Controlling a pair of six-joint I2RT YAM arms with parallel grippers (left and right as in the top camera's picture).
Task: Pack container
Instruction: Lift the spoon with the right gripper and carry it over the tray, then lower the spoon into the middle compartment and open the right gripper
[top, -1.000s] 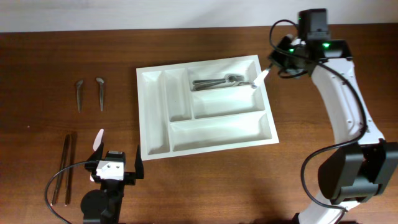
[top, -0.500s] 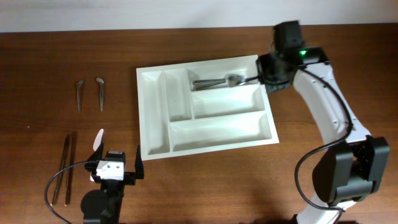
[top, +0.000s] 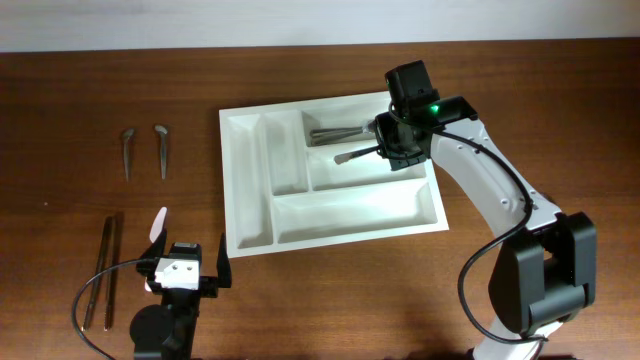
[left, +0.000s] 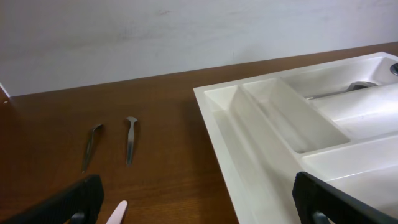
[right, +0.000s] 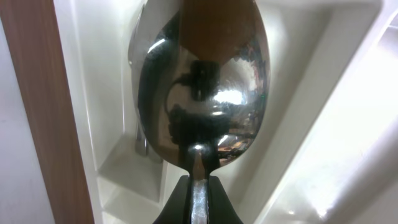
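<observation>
White plastic marks out the container (top: 248, 185), which lies at the centre of the frame on the wooden bench (top: 80, 80), turned slightly askew. The right fingers (right: 174, 208) are pinched narrow on the handle of a spoon (top: 352, 155) and hold it over the tray's upper right part, bowl pointing right. Whether it touches the tray I cannot tell. Several forks (top: 335, 132) lie in the top long compartment, and the other compartments look bare.

I judge the packing begun but well short of done. Two small spoons (top: 161, 148) wait at the upper left of the frame, two long dark utensils (top: 107, 245) at the lower left, and a pale utensil (top: 157, 224) sits just above the left fingers (top: 222, 272). Those stand wide at the bottom left and hold nothing.

Divider walls run close beside the held spoon, so lowering it calls for care. Left of the tray, the bench between the loose pieces looks open enough for the left arm to approach.
</observation>
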